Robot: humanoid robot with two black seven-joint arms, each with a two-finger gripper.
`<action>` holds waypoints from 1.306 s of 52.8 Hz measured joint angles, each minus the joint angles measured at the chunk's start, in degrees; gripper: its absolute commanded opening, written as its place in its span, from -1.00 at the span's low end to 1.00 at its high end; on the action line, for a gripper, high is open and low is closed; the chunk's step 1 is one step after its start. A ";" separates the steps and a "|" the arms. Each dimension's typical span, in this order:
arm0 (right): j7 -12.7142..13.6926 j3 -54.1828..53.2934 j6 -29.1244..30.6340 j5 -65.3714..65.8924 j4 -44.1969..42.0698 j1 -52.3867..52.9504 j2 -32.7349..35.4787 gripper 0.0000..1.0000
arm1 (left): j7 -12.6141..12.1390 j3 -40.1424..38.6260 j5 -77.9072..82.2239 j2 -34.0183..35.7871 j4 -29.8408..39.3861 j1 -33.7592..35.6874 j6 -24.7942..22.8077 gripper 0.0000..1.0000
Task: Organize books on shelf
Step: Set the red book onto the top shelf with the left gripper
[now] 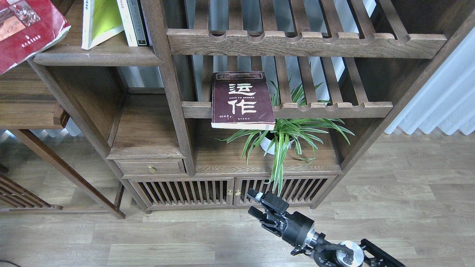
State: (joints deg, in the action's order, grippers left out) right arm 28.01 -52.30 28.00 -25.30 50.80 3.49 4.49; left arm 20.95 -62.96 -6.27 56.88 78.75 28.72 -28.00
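The red book (pixel 26 31) with small photos hangs tilted at the top left corner, partly cut off by the edge, over the left end of the shelf (pixel 96 57). What holds it lies out of view, as does my left gripper. A yellow-green book (pixel 101 20) leans upright on the shelf beside thin upright books (pixel 134 22). The maroon book (pixel 241 100) with big white characters lies flat on a slatted rack (pixel 334 109), its front edge overhanging. My right gripper (pixel 253 203) hovers low over the floor in front of the cabinet, open and empty.
A potted spider plant (pixel 285 139) stands under the maroon book and spills over the cabinet doors (pixel 230 191). An upper slatted rack (pixel 304 42) spans the right. A small drawer (pixel 150 167) sits at lower left. White curtains (pixel 441 100) hang at the right.
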 measured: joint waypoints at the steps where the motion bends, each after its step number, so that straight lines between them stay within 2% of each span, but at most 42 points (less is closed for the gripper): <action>1: -0.01 -0.06 0.00 -0.08 0.00 0.00 -0.11 0.98 | -0.10 0.00 0.86 -1.27 -0.31 1.42 0.00 -0.88; 12: -0.01 -0.12 0.00 -0.11 0.18 -0.65 -0.27 0.98 | -0.29 -0.10 4.98 -4.45 -2.92 4.85 0.00 -0.88; 31: -0.01 -0.44 0.00 -0.15 0.68 -2.07 -0.09 0.98 | -0.96 -1.94 5.78 -2.38 -4.10 5.36 0.00 -0.89; 44: -0.01 -0.44 0.00 -0.10 0.79 -2.21 -0.13 0.98 | -1.26 -2.20 9.76 -3.02 -8.48 7.84 0.00 -0.88; 55: -0.01 -0.03 0.00 0.03 0.80 -2.06 -0.18 0.98 | -1.41 -0.33 15.12 -9.08 -14.69 13.72 0.00 -0.88; 56: -0.01 -0.01 0.00 0.04 0.80 -2.01 -0.22 0.98 | -1.49 0.97 16.43 -11.33 -16.41 16.12 0.00 -0.88; 69: -0.01 0.02 0.00 0.01 0.63 -2.12 -0.37 0.98 | -1.78 5.71 19.22 -17.72 -22.39 23.08 0.00 -0.88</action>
State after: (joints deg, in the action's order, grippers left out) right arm 28.00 -52.27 28.00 -25.29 51.43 1.37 4.12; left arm 19.17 -57.25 12.95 39.16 56.36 51.79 -28.00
